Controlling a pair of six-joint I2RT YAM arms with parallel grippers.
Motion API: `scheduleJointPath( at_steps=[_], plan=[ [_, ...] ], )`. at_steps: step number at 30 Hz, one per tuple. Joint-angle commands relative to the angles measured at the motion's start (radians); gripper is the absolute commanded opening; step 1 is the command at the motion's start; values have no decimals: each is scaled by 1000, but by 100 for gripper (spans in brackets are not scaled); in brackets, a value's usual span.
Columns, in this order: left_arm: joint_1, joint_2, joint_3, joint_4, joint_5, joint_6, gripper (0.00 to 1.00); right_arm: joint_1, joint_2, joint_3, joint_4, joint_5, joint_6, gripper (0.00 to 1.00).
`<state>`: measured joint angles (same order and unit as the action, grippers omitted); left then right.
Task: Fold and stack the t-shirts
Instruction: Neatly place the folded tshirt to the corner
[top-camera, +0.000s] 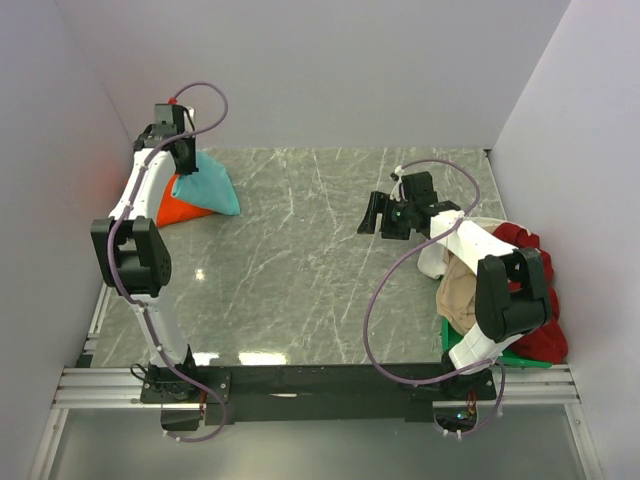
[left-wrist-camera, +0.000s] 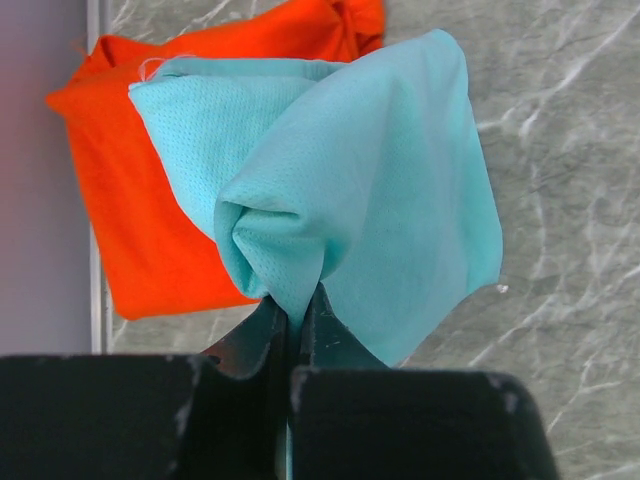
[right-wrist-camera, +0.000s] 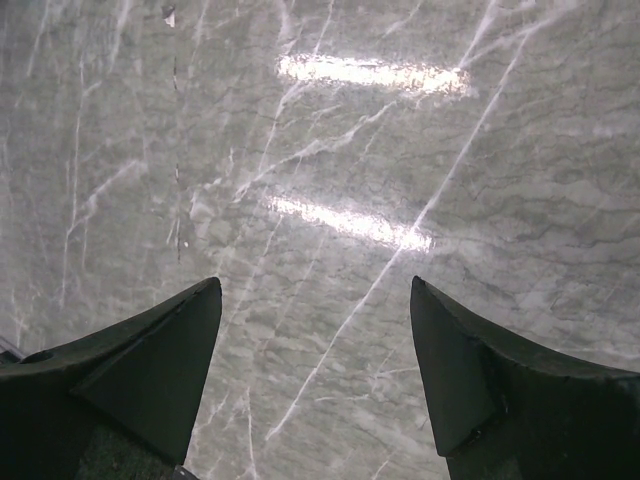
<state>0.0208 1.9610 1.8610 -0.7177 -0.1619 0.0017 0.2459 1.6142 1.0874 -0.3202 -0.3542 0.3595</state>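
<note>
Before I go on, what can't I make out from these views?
Top view: the right arm covers much of the unfolded pile; shirt count unclear.
Left wrist view: the teal t-shirt, pinched in the left gripper, hides part of the orange t-shirt.
Right wrist view: the open right gripper frames only table; pile out of frame.

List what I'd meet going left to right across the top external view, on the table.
orange t-shirt → teal t-shirt → bare stretch of the marble table → right gripper, open → pile of unfolded t-shirts at the right edge.
</note>
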Motion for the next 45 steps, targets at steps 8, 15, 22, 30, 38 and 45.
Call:
scheduleJointPath(
  at_steps=[8, 15, 22, 30, 38, 45],
  plan=[
    [93, -13, 67, -19, 111, 55, 0, -5, -51, -14, 44, -32, -10, 82],
    [129, -25, 108, -23, 154, 29, 0, -5, -50, -15, 40, -26, -11, 82],
    [168, -43, 101, -12, 188, 17, 0, -5, -46, -18, 40, -23, -10, 82],
    [202, -82, 60, 20, 210, 6, 0, -7, -40, -17, 41, -28, -11, 82],
    [229, -80, 49, 32, 225, 6, 0, -4, -42, -20, 46, -43, -10, 82],
    [249, -65, 29, 54, 211, -40, 0, -3, -45, -23, 46, -46, -10, 82]
  ],
)
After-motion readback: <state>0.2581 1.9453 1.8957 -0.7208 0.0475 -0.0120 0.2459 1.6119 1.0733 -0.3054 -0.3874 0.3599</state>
